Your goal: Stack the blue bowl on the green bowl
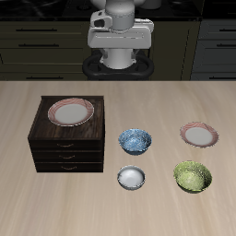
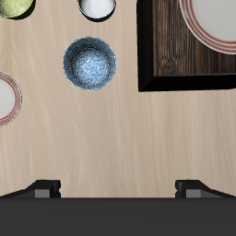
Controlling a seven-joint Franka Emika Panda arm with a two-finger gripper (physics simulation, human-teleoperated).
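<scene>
The blue bowl (image 1: 135, 141) (image 2: 89, 63), speckled white and blue inside, stands upright near the middle of the table. Nearer the front edge stands the olive-green bowl (image 1: 193, 176) (image 2: 17, 6), with bare table between the two; only part of it shows in the wrist view. My gripper (image 2: 118, 189) hangs high over the back of the table, well apart from both bowls. Its fingertips (image 2: 43, 189) stand wide apart, open, with nothing between them. In the exterior view only the white hand (image 1: 120, 35) shows.
A small white-grey bowl (image 1: 132, 177) (image 2: 97, 7) sits just in front of the blue bowl. A pink-rimmed plate (image 1: 199, 135) (image 2: 5, 97) lies behind the green bowl. A dark wooden drawer cabinet (image 1: 69, 147) (image 2: 175, 55) carries another such plate (image 1: 71, 112).
</scene>
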